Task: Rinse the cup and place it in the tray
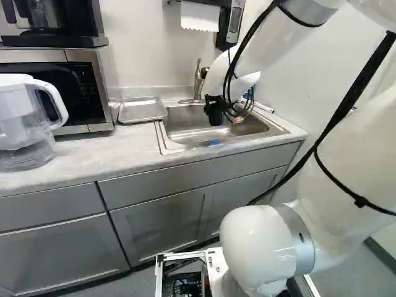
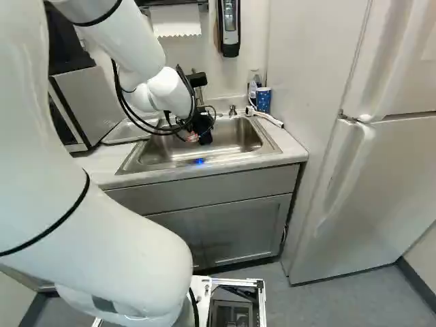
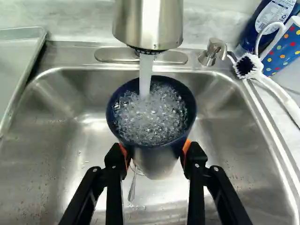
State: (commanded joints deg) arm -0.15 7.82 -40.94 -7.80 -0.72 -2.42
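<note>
Jaws gripping one cup [image 3: 154,157] under one running faucet [image 3: 147,23], one tray [image 3: 14,61] beside one sink [image 3: 61,136]

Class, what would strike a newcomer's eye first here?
First comes the dark blue cup, frothing with water beneath the brushed-metal faucet, held by the black two-fingered gripper over the steel sink. Next is the bulky white arm at the right of the left base view.

So the sink [image 3: 56,140] is made of smooth, shiny metal, the tray [image 1: 142,109] is finished in duller metal, the paper towel [image 1: 199,17] is matt, and the arm [image 1: 257,247] is coated smooth and glossy.
</note>
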